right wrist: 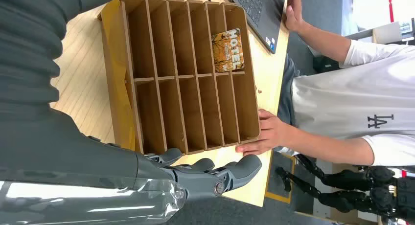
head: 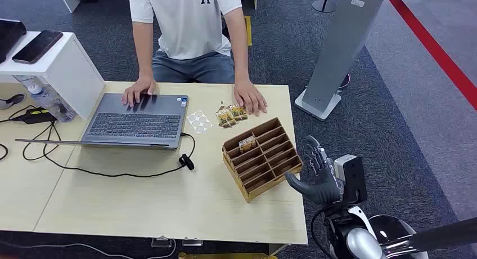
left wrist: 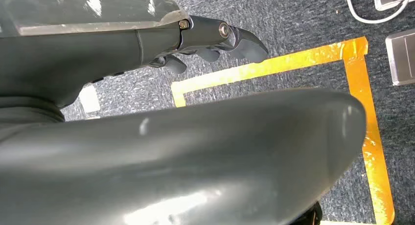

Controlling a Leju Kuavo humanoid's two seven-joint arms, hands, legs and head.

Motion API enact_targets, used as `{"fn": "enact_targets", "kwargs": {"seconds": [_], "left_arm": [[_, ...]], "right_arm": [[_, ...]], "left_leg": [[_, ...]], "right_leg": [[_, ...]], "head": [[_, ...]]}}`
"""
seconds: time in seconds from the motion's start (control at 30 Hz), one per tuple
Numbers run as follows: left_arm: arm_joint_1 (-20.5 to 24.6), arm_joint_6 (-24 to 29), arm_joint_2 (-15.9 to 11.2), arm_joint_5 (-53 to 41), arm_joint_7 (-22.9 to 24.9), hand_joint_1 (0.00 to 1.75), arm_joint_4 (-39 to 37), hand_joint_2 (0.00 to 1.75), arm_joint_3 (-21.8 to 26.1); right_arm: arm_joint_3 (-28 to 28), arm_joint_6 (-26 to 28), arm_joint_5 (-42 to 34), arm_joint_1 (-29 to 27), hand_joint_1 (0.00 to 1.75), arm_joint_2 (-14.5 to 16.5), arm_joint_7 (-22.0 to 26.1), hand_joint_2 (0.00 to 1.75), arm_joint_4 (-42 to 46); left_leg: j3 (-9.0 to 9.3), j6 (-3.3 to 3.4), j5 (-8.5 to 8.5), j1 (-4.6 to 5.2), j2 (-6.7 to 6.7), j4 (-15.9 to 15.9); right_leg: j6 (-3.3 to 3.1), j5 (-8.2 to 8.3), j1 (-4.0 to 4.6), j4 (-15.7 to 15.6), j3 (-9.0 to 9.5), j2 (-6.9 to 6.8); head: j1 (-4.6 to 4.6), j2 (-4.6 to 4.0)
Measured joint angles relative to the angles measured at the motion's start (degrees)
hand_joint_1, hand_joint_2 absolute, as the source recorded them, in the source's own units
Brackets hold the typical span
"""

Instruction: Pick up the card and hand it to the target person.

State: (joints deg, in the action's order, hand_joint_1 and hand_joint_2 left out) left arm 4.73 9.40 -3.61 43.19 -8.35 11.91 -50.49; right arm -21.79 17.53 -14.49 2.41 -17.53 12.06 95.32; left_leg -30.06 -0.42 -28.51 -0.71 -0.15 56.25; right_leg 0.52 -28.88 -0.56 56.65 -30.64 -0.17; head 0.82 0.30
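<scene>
Table point(head: 140, 202): I see a pale wooden tabletop spread in front of me, with a person seated at its far side.
Person point(head: 185, 22): white T-shirt and jeans; one hand on the laptop, the other hand point(head: 250, 98) flat on the table just beyond the box.
Laptop point(head: 138, 121): open and grey, far left of centre, a black cable point(head: 112, 172) looping from it across the wood.
Sorter box point(head: 261, 157): a brown wooden tray of narrow slots, angled near the table's right edge. In my right wrist view it sits just ahead of my fingers.
Right hand point(head: 318, 174): raised beside the table's right edge, close to the box but not touching it. Fingers are apart and slightly curled, and they hold nothing.
Left hand point(left wrist: 210, 44): hanging low over grey carpet with yellow tape lines. Its fingers curl inward a little, with nothing in them that I can see.
Card point(right wrist: 227, 50): orange and patterned, standing in a slot near the person's side of the box.
Loose cards point(head: 232, 115): a few lie on the table beside the person's hand.
</scene>
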Motion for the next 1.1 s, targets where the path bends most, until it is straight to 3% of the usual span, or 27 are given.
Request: {"fn": "enact_targets", "kwargs": {"seconds": [0.3,0.33,0.47,0.57,0.67,0.8,0.93,1.1], "left_arm": [[0.01,0.0,0.0,0.0,0.0,0.0,0.0,0.0,0.0],[0.01,0.0,0.0,0.0,0.0,0.0,0.0,0.0,0.0],[0.01,-0.08,0.0,0.01,-0.04,0.0,0.0,0.0,-0.01],[0.02,-0.25,0.0,0.14,-0.06,0.0,0.0,0.0,-0.02],[0.04,-0.42,-0.04,0.36,-0.38,0.0,0.0,0.0,-0.02],[0.07,-0.72,-0.2,0.56,-0.92,0.0,0.0,0.0,-0.02],[0.12,-1.09,-0.35,0.59,-1.27,0.0,0.0,0.0,-0.42],[0.25,-1.27,-0.41,0.59,-1.53,0.0,0.0,0.0,-1.2]], "right_arm": [[0.0,0.11,0.67,-0.05,0.0,0.0,-0.1,1.75,0.0],[0.0,0.15,0.69,-0.05,0.1,0.0,-0.13,1.75,0.0],[-0.01,1.17,2.9,-0.04,0.99,0.0,-0.78,1.75,0.01],[-0.08,3.6,9.69,0.16,1.02,0.0,-3.31,1.75,0.05],[-0.51,5.03,21.0,1.2,0.64,-0.03,-8.66,1.75,0.48],[-1.78,3.49,36.18,3.6,0.64,-0.09,-16.93,1.75,1.95],[-3.87,-1.02,47.14,6.67,0.79,-0.2,-22.74,1.75,3.27],[-8.51,-8.57,59.95,12.3,1.22,-0.27,-28.64,1.75,3.73]], "left_leg": [[0.0,0.0,0.0,0.0,0.0,0.0],[0.0,0.0,0.0,0.0,0.0,0.0],[0.0,0.0,0.0,0.0,0.0,0.0],[-0.01,0.0,0.0,0.0,0.0,0.0],[0.0,-0.01,0.01,0.0,0.0,0.0],[0.01,-0.02,0.04,0.0,0.0,0.0],[0.0,-0.01,0.05,0.0,0.01,0.0],[0.0,-0.03,0.09,0.0,0.0,0.0]], "right_leg": [[0.0,0.0,0.0,0.0,0.0,0.0],[0.0,0.0,0.0,0.0,0.0,0.0],[0.0,0.0,0.0,0.0,0.0,0.0],[0.0,0.0,0.0,0.0,0.01,0.0],[0.0,0.01,0.0,0.01,0.02,0.0],[-0.02,0.02,0.0,0.02,0.02,0.0],[-0.03,0.03,0.0,0.05,0.02,0.0],[-0.04,0.04,0.0,0.06,0.02,0.0]], "head": [[-0.01,0.01],[-0.01,0.01],[-0.01,0.01],[-0.01,0.01],[-0.01,0.01],[-0.01,-0.01],[-0.05,-0.01],[-0.06,0.01]]}}
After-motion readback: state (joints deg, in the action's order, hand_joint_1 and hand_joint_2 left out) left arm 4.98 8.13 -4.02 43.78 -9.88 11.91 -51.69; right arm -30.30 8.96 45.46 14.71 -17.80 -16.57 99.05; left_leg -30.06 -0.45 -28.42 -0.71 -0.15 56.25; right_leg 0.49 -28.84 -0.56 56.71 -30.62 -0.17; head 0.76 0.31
